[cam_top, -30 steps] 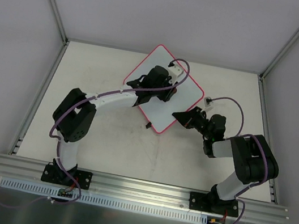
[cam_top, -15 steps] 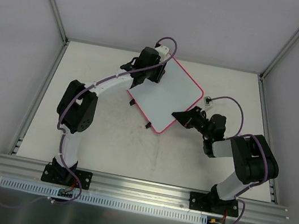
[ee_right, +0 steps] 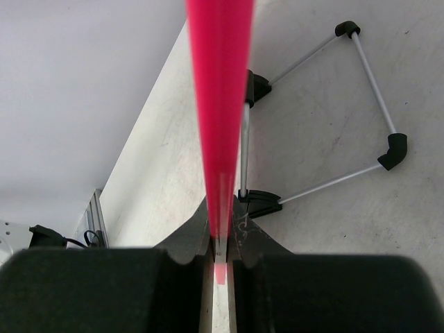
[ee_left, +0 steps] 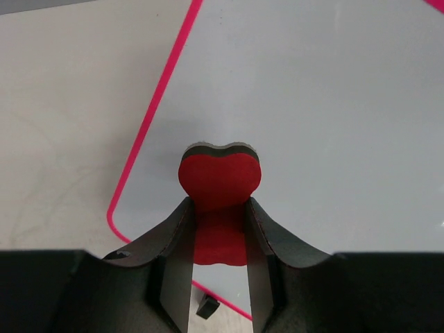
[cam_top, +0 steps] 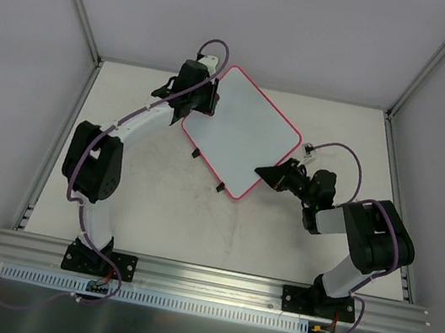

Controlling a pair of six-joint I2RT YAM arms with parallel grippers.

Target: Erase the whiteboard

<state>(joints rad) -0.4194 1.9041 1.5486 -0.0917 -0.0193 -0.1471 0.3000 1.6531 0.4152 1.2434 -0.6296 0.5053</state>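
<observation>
Overhead, the whiteboard (cam_top: 241, 131) was seen lying toward the far middle of the counter (cam_top: 139, 204), turned so that its corners pointed like a diamond's. Its white face was bordered by a thin pink rim, and no marks could be made out on it. Two small black clips (cam_top: 195, 153) were set along the edge that faced the left arm.

The left fingers (cam_top: 202, 97) were placed at the board's far-left edge, just beside the rim. From the left wrist, these fingers (ee_left: 179, 243) were seen pressed against both sides of a red eraser (ee_left: 220, 184), a small block with a bow-shaped top and a dark layer along its upper edge. The eraser was held over the white surface near a rounded corner of the board (ee_left: 333, 125). Whether it touched the surface could not be told.

The right fingers (cam_top: 266, 172) were brought against the middle of the board's edge nearest the right arm. From the right wrist, the rim (ee_right: 218, 104) was seen edge-on as a narrow pink strip, and the fingers (ee_right: 196, 232) were closed tightly on it from both sides. Beside that strip, a wire frame (ee_right: 393, 150) of thin rods with black corner pieces was seen on the counter.
</observation>
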